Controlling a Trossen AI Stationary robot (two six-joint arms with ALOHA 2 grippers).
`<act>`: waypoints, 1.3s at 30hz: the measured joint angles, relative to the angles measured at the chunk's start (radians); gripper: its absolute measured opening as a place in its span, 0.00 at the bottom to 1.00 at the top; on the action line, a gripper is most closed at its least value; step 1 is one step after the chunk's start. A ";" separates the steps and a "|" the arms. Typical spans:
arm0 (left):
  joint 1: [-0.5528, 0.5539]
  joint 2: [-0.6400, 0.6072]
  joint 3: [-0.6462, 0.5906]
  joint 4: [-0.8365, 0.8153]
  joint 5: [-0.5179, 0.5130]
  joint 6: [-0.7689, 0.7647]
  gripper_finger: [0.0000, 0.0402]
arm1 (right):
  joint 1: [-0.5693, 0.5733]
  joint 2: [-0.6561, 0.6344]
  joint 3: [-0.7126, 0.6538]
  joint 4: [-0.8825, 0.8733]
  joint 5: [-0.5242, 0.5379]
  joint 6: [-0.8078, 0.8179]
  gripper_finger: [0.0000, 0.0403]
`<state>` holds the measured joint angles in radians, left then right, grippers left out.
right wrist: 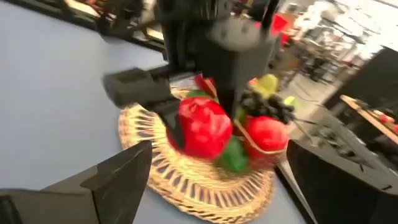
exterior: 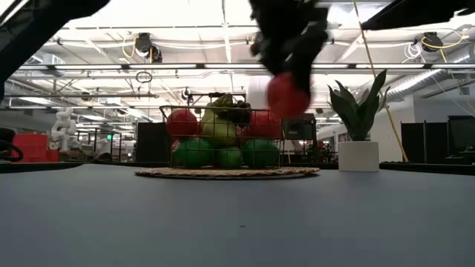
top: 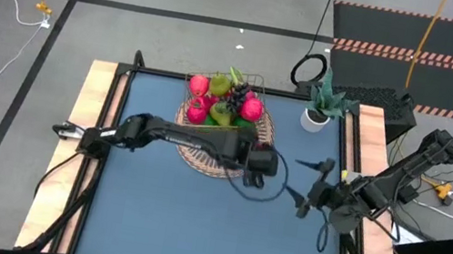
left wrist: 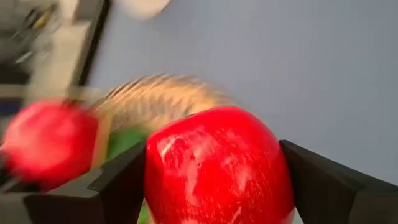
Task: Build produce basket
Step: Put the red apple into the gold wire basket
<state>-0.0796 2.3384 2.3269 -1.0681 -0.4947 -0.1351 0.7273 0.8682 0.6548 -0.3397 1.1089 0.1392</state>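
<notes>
A glossy red apple [left wrist: 219, 167] is being pinched between the flat dark fingers [left wrist: 118, 183] of the left tool [right wrist: 202, 134], above the round woven wicker mat [right wrist: 193, 180] and just beside the wire-grid basket [exterior: 223, 137]. Round red, green and yellow fruits are being held inside the basket. The right tool [top: 307, 185], fingers spread and holding nothing, is being kept over the blue tabletop [top: 192, 223], near the mat.

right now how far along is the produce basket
Mostly done: the wire basket on the wicker mat already holds red apples, green limes, a pear and dark grapes. In hand: the left gripper is shut on a red apple, raised beside the basket. The right gripper waits open near the table's right edge. Left: set this apple in the basket. No other loose fruit shows on the table.
</notes>
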 joint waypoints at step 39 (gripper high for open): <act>0.421 -0.767 -1.088 0.530 0.031 0.153 0.95 | -0.132 0.001 -0.003 -0.006 -0.010 0.132 0.91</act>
<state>0.3415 1.5719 1.2388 -0.5378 -0.4641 0.0181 0.5949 0.8696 0.6514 -0.3459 1.0994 0.2708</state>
